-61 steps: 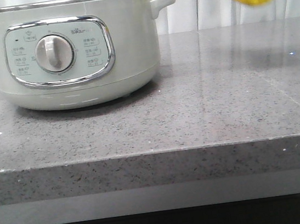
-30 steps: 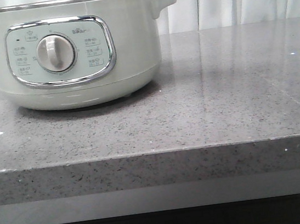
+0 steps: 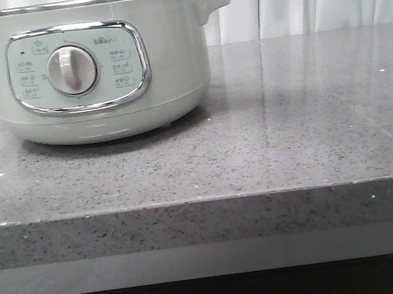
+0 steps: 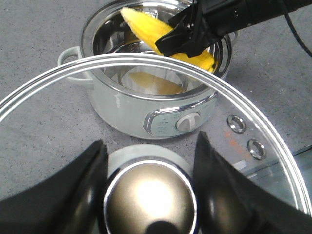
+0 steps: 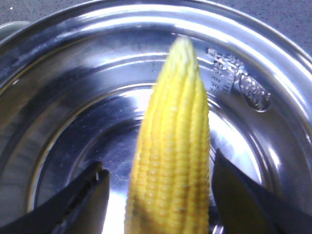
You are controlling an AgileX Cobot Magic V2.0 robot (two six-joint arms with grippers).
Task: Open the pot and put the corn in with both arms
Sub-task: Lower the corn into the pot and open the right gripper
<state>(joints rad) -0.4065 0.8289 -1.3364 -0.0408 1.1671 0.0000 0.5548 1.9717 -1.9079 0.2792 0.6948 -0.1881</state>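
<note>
While the pot (image 3: 100, 73) sits open on the grey counter (image 3: 290, 142), the right claw (image 4: 187, 41) reaches inside it, opening to let go of the corn (image 5: 170, 161) — the cob is tilted inside the shiny steel bowl (image 5: 73, 112), tip toward the far wall. Off to the side, the left claw (image 4: 148, 195) grips the knob (image 4: 148, 197) of the glass lid (image 4: 58, 102), held clear of the pot.

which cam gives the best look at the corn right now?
Right wrist view: the corn cob fills the frame, kernel rows sharp, inside the pot's steel bowl. Left wrist view shows it smaller, being let go by the right hand inside the open pot. Front view shows almost none of it, hidden behind the pot wall.
</note>
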